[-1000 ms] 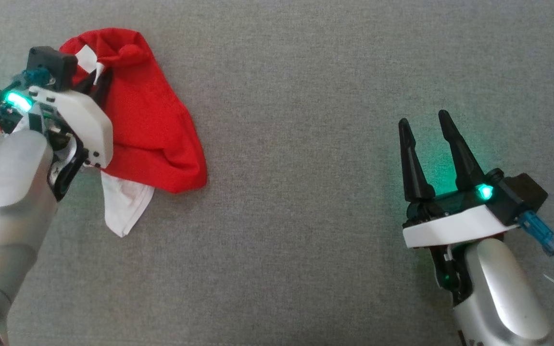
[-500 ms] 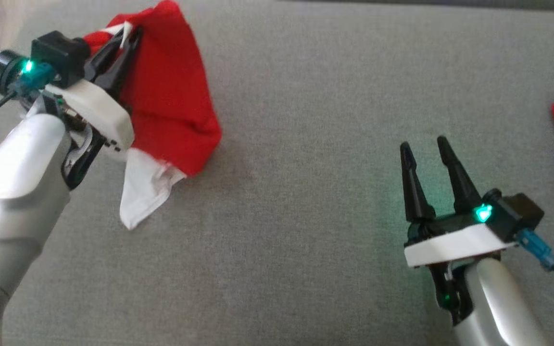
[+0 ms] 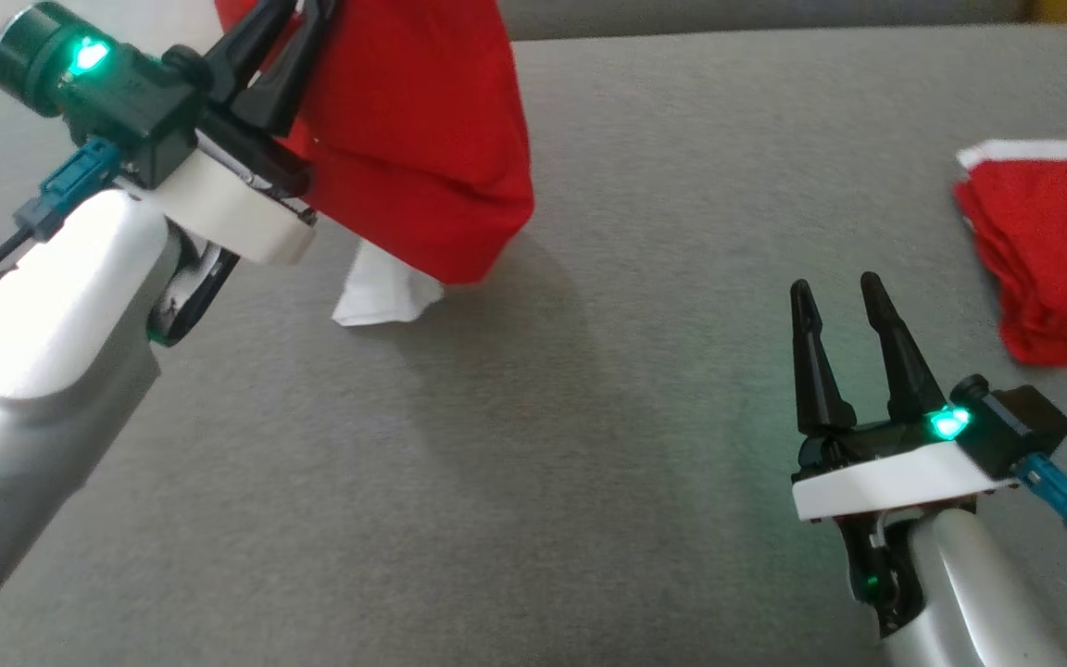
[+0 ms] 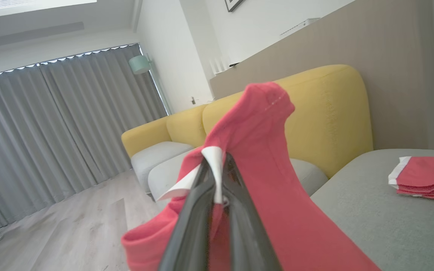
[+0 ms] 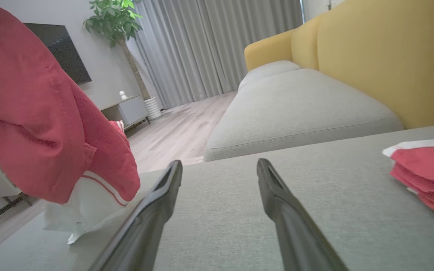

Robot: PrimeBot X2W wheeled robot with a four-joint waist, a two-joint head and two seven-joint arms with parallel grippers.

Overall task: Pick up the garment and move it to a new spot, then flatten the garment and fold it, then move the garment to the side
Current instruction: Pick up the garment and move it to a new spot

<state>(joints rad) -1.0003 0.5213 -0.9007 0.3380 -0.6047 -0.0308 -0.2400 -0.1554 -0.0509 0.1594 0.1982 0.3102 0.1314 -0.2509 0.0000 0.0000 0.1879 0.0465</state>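
The garment (image 3: 413, 139) is red with white trim and hangs from my left gripper (image 3: 288, 14), which is shut on a bunched fold near its top. Only its white lower corner (image 3: 376, 296) still rests on the grey surface (image 3: 589, 417). In the left wrist view the two dark fingers (image 4: 198, 210) pinch red cloth and a white edge of the garment (image 4: 269, 150). The right wrist view shows the garment (image 5: 40, 128) hanging at the left. My right gripper (image 3: 839, 292) stands open and empty over the surface at the lower right, well apart from the garment.
A stack of folded red garments (image 3: 1043, 250) with white edges lies at the right edge of the grey surface. A yellow sofa back (image 4: 315, 113) and grey seat cushions (image 5: 296, 109) stand beyond it, with wooden floor (image 4: 70, 226) to the left.
My left gripper has risen with the garment, lifting most of it off the surface. The head camera has tilted up, bringing the folded stack into view. The right gripper has stayed open.
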